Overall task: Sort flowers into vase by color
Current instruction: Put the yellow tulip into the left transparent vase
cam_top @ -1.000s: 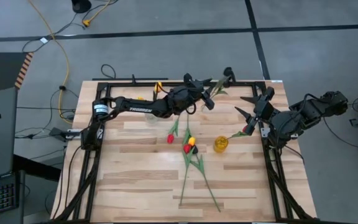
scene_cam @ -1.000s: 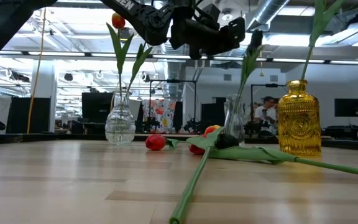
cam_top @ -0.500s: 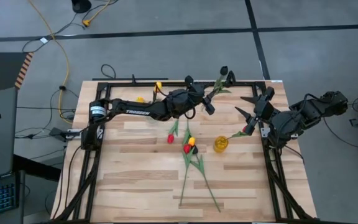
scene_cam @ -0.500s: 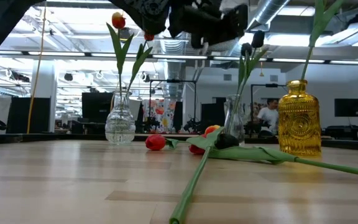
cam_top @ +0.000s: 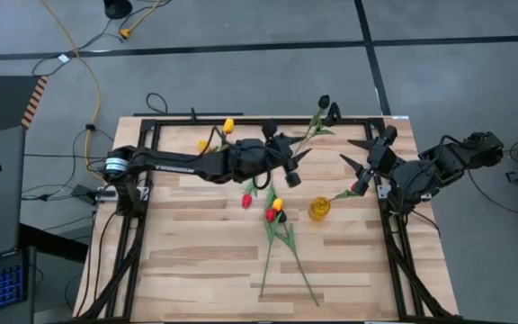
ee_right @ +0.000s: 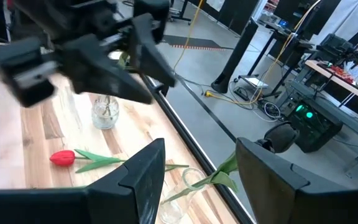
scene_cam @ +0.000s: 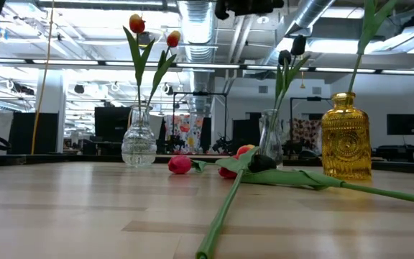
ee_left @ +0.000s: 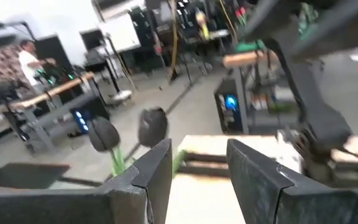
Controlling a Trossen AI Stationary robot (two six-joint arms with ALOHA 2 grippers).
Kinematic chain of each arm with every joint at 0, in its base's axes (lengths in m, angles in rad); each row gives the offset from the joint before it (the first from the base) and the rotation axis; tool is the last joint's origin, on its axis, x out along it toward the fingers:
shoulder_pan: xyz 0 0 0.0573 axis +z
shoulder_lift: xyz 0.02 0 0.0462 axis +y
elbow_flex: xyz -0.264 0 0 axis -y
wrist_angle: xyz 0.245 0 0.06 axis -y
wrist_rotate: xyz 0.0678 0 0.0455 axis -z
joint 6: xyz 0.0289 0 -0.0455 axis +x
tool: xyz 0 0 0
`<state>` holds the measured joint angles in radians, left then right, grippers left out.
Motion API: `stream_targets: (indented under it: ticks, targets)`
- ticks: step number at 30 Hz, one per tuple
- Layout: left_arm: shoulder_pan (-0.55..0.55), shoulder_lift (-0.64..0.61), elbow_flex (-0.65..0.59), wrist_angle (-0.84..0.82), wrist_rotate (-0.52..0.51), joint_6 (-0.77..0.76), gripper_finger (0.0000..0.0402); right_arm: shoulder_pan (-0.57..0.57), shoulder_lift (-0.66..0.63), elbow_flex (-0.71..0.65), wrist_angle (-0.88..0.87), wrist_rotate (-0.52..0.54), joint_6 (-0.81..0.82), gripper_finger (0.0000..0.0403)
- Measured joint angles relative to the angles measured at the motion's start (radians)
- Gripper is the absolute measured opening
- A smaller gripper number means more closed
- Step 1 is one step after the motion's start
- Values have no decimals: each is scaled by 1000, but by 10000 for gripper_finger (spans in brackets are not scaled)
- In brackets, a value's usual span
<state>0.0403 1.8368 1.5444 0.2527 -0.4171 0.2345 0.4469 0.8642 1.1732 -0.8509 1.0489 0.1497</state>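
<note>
My left gripper [cam_top: 288, 164] [ee_left: 197, 152] is open and empty, high over the back middle of the table; only its underside shows in the low view [scene_cam: 246, 6]. Two near-black tulips [cam_top: 326, 105] [scene_cam: 292, 50] stand in a clear vase [scene_cam: 269, 137] at the back right. Two yellow and orange tulips [cam_top: 227, 124] [scene_cam: 153, 32] stand in another clear vase [scene_cam: 138, 140] at the back left. An amber vase [cam_top: 319, 209] [scene_cam: 346, 137] holds one stem. Several tulips [cam_top: 272, 211] [scene_cam: 236, 162] lie flat mid-table. My right gripper [cam_top: 353, 155] [ee_right: 201, 149] waits open at the right edge.
Two of the lying tulips' long stems [cam_top: 281, 256] run toward the near edge. A black frame rail [cam_top: 394, 234] borders the table. Bare wood [cam_top: 187, 252] lies at the near left. The amber vase's stem leans toward my right gripper.
My left gripper has drawn back from the clear vase with the near-black tulips, toward the table's near side, and risen almost out of the low view. A second near-black tulip now stands in that vase. The yellow tulip heads have come into view.
</note>
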Motion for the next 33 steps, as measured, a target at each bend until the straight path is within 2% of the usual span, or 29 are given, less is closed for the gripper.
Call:
stream_targets:
  ticks: [6,13,18,26,29,33]
  targets:
    - [-46,-41,0,-211,2,-90,142,0,0,0,0,0,0,222]
    - [-100,-41,0,-443,7,-291,142,0,0,0,0,0,0,222]
    - [-127,-37,0,-595,104,-476,142,0,0,0,-1,0,0,222]
    - [-167,-37,0,-740,343,-775,142,0,0,0,-1,0,0,222]
    - [-188,-36,0,-799,371,-904,142,0,0,0,-1,0,0,222]
    - [-221,-36,-4,-841,350,-1060,142,0,0,0,-1,0,0,222]
